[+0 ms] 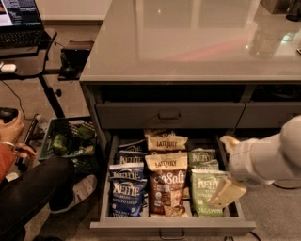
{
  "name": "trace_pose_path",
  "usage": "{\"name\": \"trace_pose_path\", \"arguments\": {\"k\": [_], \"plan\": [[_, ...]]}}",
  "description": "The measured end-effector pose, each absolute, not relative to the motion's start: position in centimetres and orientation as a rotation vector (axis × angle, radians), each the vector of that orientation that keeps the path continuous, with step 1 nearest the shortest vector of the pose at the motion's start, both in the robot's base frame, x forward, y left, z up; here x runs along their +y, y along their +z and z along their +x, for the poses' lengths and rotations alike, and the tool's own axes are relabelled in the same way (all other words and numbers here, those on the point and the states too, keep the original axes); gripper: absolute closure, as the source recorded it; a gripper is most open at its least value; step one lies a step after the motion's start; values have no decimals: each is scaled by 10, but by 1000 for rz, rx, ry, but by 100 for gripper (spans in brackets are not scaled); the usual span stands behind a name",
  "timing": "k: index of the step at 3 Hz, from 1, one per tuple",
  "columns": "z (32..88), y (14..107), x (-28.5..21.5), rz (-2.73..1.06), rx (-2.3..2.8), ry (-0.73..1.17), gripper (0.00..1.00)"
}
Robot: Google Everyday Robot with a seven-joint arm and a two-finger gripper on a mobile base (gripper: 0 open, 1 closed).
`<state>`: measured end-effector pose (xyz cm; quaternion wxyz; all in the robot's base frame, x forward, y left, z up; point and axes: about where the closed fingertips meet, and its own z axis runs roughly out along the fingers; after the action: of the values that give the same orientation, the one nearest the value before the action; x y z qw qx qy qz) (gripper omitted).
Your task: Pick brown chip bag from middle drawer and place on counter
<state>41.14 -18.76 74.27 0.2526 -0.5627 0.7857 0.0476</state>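
Glossy grey table (188,42) above open middle drawer (141,226), where brown chip bag (165,186) lies centre-front between blue Kettle bag (126,195) and green Kettle bag (203,200), pincer (225,168) spread over drawer's right side.

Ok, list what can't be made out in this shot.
Camera view only:
- The gripper, at the middle drawer's right side, covers part of the front green bag.
- The rear bags behind the brown chip bag are overlapped by the front bags and shadowed under the upper drawer.
- The objects on the counter, top right, are cut off by the edge.
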Motion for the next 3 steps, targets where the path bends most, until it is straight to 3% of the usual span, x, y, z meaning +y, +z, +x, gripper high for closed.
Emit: {"name": "trace_pose_path", "arguments": {"k": [2, 3], "plan": [[447, 648, -151, -1484, 2011, 189, 0], [447, 648, -151, -1484, 2011, 189, 0]]}}
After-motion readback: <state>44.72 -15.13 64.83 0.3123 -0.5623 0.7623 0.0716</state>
